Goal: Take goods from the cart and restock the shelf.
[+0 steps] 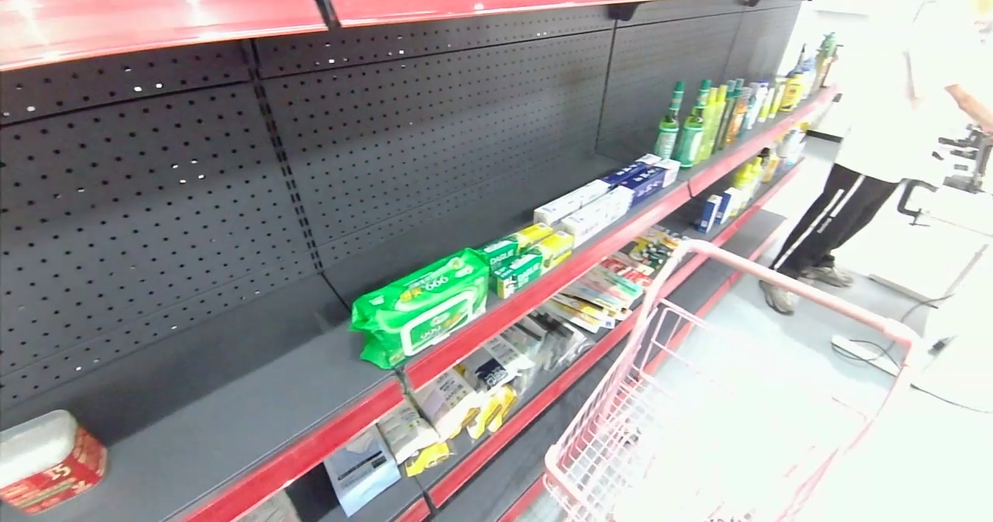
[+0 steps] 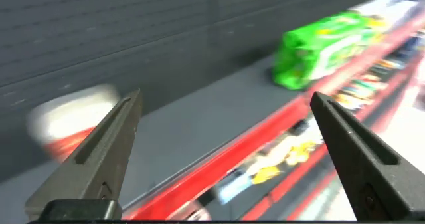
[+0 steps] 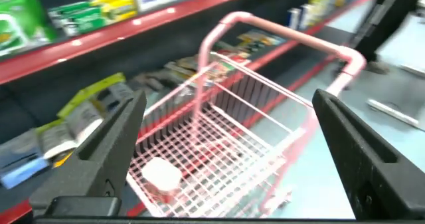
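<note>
A grey shelf board (image 1: 233,421) with a red front edge runs across the head view. On it lies a green wipes pack (image 1: 419,305), and a red-and-white pack (image 1: 46,460) sits at its far left. My left gripper (image 2: 226,98) is open in front of this shelf, with the red-and-white pack (image 2: 73,121) behind one finger and the green pack (image 2: 325,48) farther along. My right gripper (image 3: 229,101) is open above the pink cart (image 3: 226,144), nothing between its fingers. A white round item (image 3: 161,174) lies in the cart's basket. The cart (image 1: 698,382) stands at the lower right.
Green and white boxes (image 1: 527,258) and bottles (image 1: 698,126) line the shelf farther right. Packets (image 1: 496,375) fill the lower shelf. A person (image 1: 869,157) stands in the aisle beyond the cart. A wide bare stretch of shelf board lies between the two packs.
</note>
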You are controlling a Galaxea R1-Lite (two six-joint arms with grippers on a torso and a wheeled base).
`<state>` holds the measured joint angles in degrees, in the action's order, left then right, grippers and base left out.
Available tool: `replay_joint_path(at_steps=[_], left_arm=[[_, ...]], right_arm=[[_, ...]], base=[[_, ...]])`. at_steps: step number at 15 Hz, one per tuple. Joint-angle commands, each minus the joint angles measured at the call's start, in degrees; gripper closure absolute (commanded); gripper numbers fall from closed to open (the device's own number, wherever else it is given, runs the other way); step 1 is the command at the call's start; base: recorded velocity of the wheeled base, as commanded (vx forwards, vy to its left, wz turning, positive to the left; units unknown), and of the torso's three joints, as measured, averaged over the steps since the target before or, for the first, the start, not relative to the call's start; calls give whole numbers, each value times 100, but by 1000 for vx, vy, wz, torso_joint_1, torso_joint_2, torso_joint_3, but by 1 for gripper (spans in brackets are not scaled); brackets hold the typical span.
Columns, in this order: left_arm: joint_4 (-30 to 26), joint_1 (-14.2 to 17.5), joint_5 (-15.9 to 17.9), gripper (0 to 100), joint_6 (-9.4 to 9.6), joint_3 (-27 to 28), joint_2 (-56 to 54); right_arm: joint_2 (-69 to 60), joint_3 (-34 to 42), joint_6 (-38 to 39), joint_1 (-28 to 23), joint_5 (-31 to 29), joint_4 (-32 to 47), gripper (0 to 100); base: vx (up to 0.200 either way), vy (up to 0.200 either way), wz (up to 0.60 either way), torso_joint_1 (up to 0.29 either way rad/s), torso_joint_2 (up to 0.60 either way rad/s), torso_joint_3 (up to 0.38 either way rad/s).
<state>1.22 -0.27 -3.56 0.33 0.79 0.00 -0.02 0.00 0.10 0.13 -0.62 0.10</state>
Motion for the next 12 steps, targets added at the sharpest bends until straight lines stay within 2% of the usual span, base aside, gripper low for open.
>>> replay_joint_path(at_steps=[1, 10, 11, 12], left_arm=[[1, 0, -4, 0, -7, 0, 9], [1, 0, -4, 0, -7, 0, 0], [1, 0, -13, 0, -7, 0, 9], [1, 0, -4, 0, 2, 0, 9]], right_arm=[[2, 0, -1, 4, 1, -1, 0], [64, 0, 78, -40, -43, -19, 0], [38, -141, 140, -22, -131, -54, 0], [934, -1178, 351, 22, -237, -45, 0]], base=[[0, 0, 0, 0, 0, 0], [0, 0, 0, 0, 0, 0], [0, 0, 0, 0, 0, 0], [0, 0, 0, 0, 0, 0]])
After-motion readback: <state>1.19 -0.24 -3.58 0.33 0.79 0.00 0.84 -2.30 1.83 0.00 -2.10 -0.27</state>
